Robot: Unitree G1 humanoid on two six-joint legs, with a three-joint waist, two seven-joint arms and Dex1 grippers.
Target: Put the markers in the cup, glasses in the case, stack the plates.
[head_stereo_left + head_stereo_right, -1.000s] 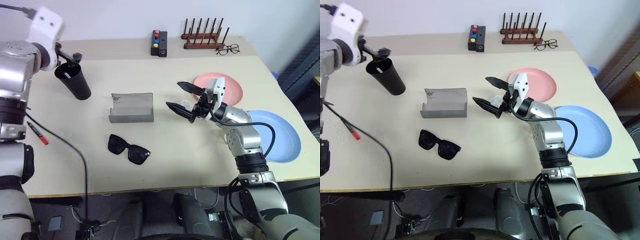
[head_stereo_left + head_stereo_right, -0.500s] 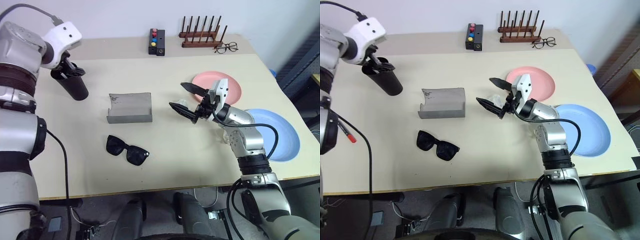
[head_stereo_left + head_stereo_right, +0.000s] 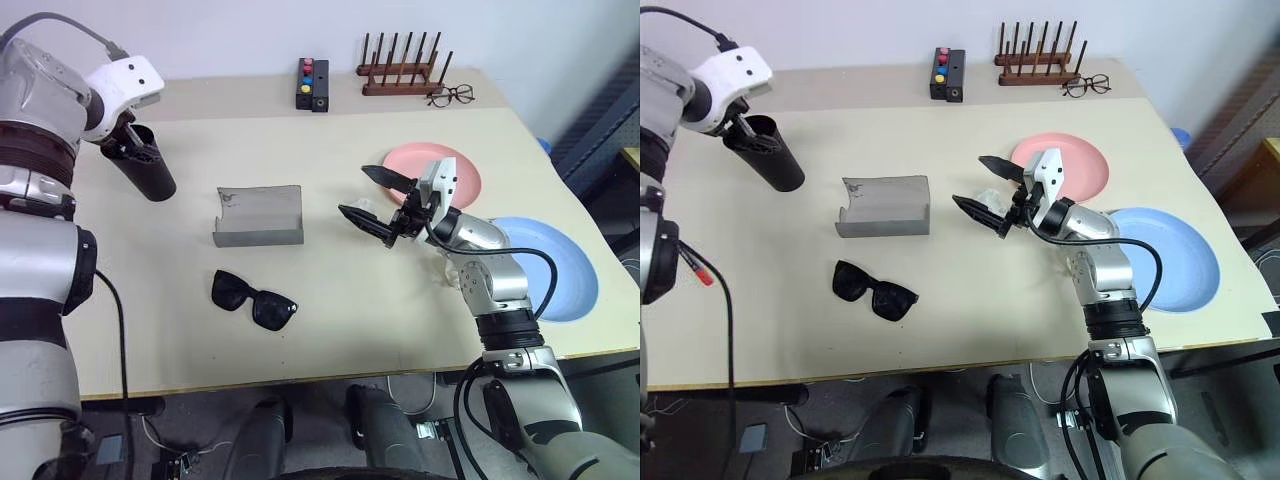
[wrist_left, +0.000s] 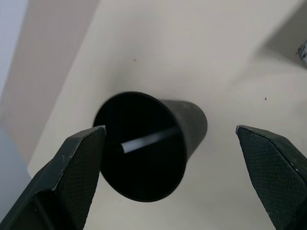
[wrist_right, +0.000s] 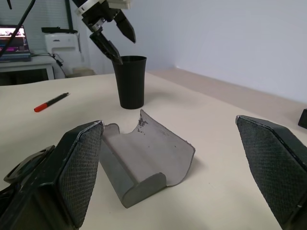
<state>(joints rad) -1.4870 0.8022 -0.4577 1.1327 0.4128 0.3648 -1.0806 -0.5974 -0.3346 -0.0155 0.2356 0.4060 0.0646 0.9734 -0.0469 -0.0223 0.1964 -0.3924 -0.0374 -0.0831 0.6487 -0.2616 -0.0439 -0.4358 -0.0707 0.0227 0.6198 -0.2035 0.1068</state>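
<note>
The black cup (image 3: 145,172) stands upright at the table's far left, with the white marker (image 4: 144,141) lying inside it. My left gripper (image 3: 135,142) hangs open just over the cup's mouth, holding nothing. The dark marker with a red end (image 3: 695,268) lies on the table near the left edge. In the middle, the grey case (image 3: 260,215) lies open, with the black sunglasses (image 3: 255,298) in front of it. My right gripper (image 3: 357,192) hovers open and empty right of the case. The pink plate (image 3: 470,175) and the blue plate (image 3: 565,270) lie apart on the right.
At the back edge stand a black box with coloured buttons (image 3: 316,85) and a wooden peg rack (image 3: 400,75), with clear-lens eyeglasses (image 3: 455,96) beside the rack. A cable trails from my left arm over the table's front edge.
My left gripper has turned at the wrist and sunk a little over the cup's mouth, staying open. The right arm has moved slightly. The view has shifted slightly.
</note>
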